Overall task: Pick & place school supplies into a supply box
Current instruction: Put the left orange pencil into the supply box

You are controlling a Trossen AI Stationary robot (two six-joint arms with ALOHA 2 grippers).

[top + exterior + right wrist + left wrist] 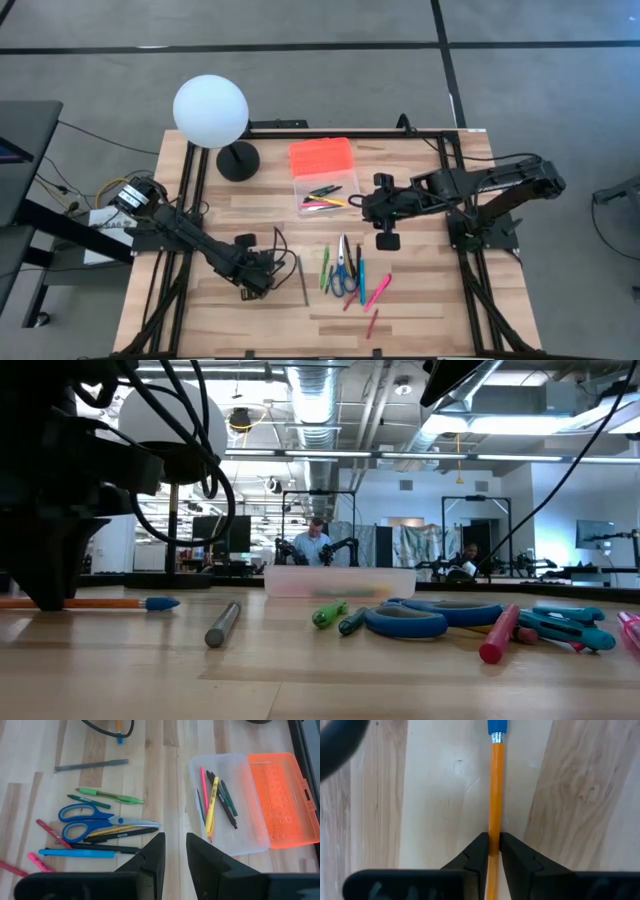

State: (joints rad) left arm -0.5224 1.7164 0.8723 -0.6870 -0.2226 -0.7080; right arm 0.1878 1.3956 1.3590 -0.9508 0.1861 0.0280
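Observation:
An orange pencil point(495, 795) with a blue cap lies on the wooden table at the near left, and my left gripper point(255, 287) is shut on it from above. My right gripper point(175, 847) hovers open and empty above the table, between the supply box point(225, 805) and the loose supplies. The clear box lies flat with its orange lid point(280, 800) swung open; pink, yellow, green and black pens lie inside. Blue-handled scissors point(85, 820), green pens point(110, 796), a blue pen, pink and red ones and a grey pencil point(91, 765) lie flat on the table. My left gripper pinches the orange pencil's shaft point(495, 827) between its two fingers, some way back from the blue-capped end point(497, 726). The fingers point down and lie across the pencil. The pencil lies level along the table point(90, 602).
A white globe lamp point(210, 112) on a black base point(238, 160) stands at the far left, beside the box. Black frame rails run along the table's left, right and far edges. The grey pencil lies between the left gripper and the pile of supplies.

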